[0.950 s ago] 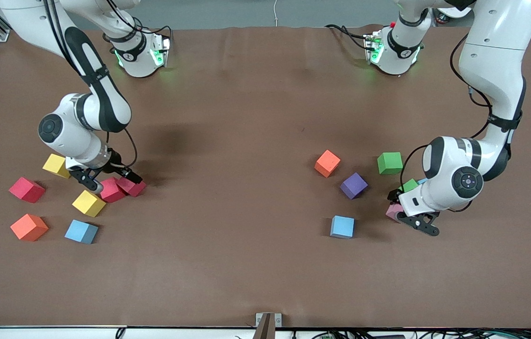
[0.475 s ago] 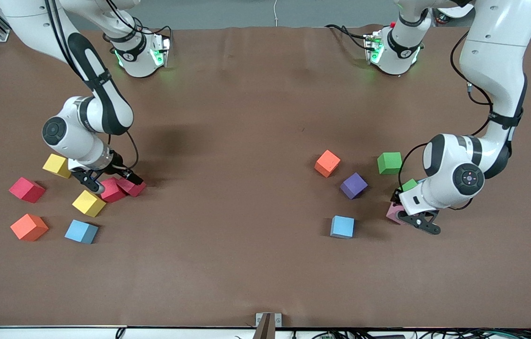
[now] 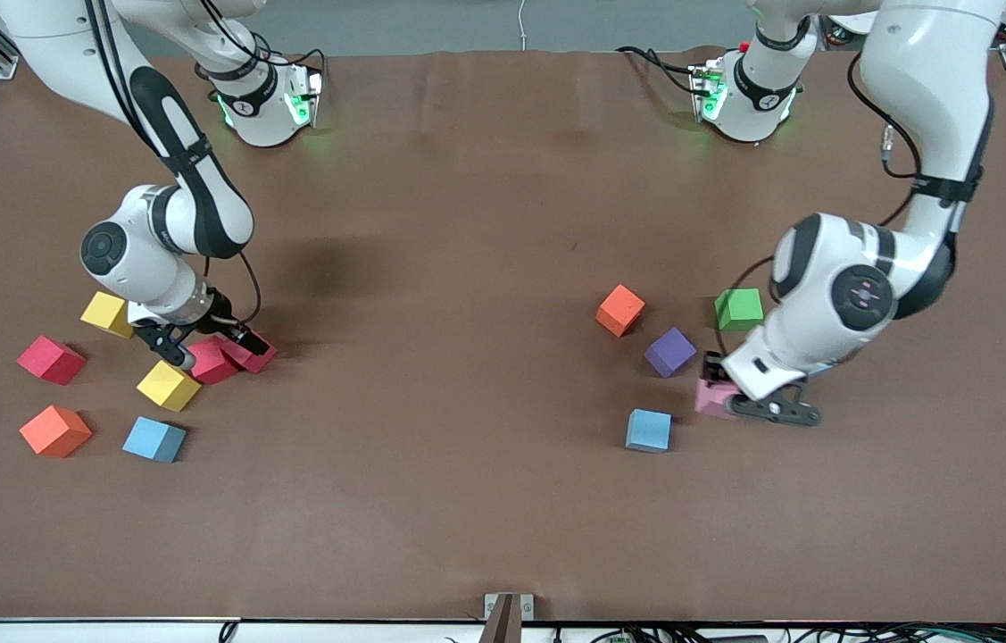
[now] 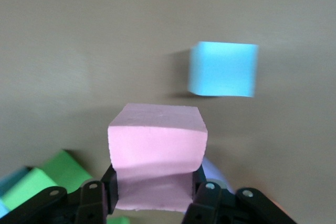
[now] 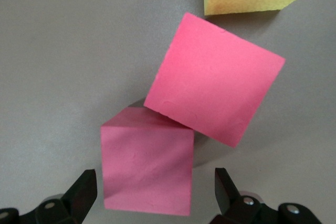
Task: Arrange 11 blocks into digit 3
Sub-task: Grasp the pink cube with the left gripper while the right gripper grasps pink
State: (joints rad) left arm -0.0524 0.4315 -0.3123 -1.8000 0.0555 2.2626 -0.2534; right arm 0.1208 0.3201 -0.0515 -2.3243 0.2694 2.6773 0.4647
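Note:
My left gripper (image 3: pixel 739 395) is shut on the pink block (image 3: pixel 710 399) and holds it well up over the table beside a light blue block (image 3: pixel 648 430). In the left wrist view the pink block (image 4: pixel 157 135) fills my left gripper (image 4: pixel 156 184), with the light blue block (image 4: pixel 223 69) past it. My right gripper (image 3: pixel 217 350) is open, down at two touching red blocks (image 3: pixel 211 363). In the right wrist view my right gripper (image 5: pixel 155 182) has its fingers either side of one red block (image 5: pixel 147 169). No digit 3 figure is in view.
Orange (image 3: pixel 619 310), purple (image 3: pixel 669 352) and green (image 3: pixel 738 309) blocks lie by the left arm. Yellow (image 3: pixel 107 314), red (image 3: pixel 50 360), yellow (image 3: pixel 168 385), orange (image 3: pixel 54 430) and light blue (image 3: pixel 153 439) blocks lie by the right arm. Another green block (image 4: pixel 60 171) shows in the left wrist view.
My left gripper has carried the pink block toward the right arm's end of the table, closer to the light blue block. The right gripper has hardly moved.

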